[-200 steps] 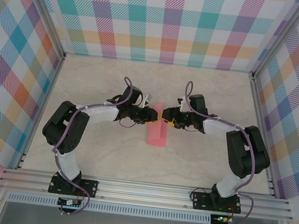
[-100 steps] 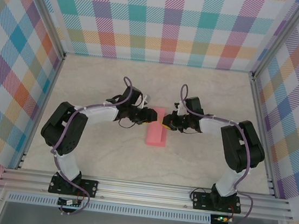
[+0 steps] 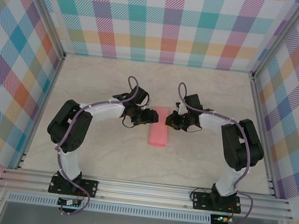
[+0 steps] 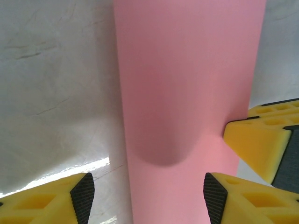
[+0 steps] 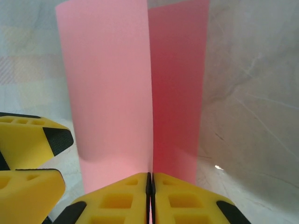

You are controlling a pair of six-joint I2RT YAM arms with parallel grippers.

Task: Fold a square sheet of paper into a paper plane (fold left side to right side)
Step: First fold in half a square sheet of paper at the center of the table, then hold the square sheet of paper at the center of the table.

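Left jaws widened, released | right jaws clench the 1 pink paper [image 3: 159, 134]

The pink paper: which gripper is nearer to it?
Right. The right gripper is shut on the edge of the pink paper; the left gripper, open, straddles its other edge.

pink paper sheet [image 3: 159, 135]: 1 | robot arms: 2 (left arm [image 3: 100, 108], right arm [image 3: 217, 120]) | table [image 3: 106, 153]: 1

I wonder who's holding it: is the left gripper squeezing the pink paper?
No, the left gripper has its yellow fingers spread wide apart, not pinched on the pink paper.
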